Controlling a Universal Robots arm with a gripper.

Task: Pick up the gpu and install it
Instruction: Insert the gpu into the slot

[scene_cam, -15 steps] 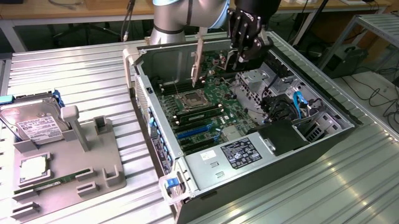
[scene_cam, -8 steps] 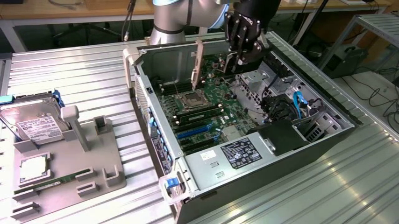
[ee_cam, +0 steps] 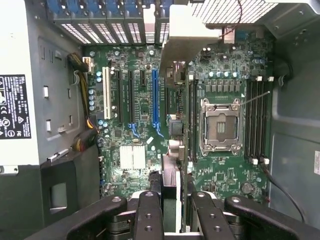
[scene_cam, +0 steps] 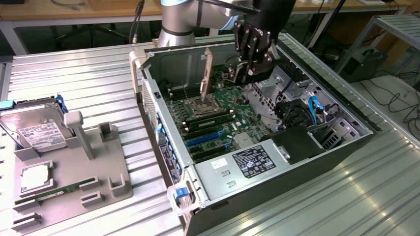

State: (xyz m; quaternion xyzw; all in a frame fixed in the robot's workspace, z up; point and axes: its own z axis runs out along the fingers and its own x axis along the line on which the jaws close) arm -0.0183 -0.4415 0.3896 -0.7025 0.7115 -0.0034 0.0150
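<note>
I am grasping the small thin black card with the silver metal bracket, the gpu (ee_cam: 182, 47), my pincer (ee_cam: 174, 199) clenching its near end. The card is standing on edge over the green motherboard (ee_cam: 135, 115) inside the open computer case. Its long axis is running straight away from my pincer, bracket end farthest, toward the vented rear wall. It is lying parallel to the long blue slot (ee_cam: 155, 95) and, as I am judging it, offset toward the square metal processor socket (ee_cam: 220, 125).
</note>
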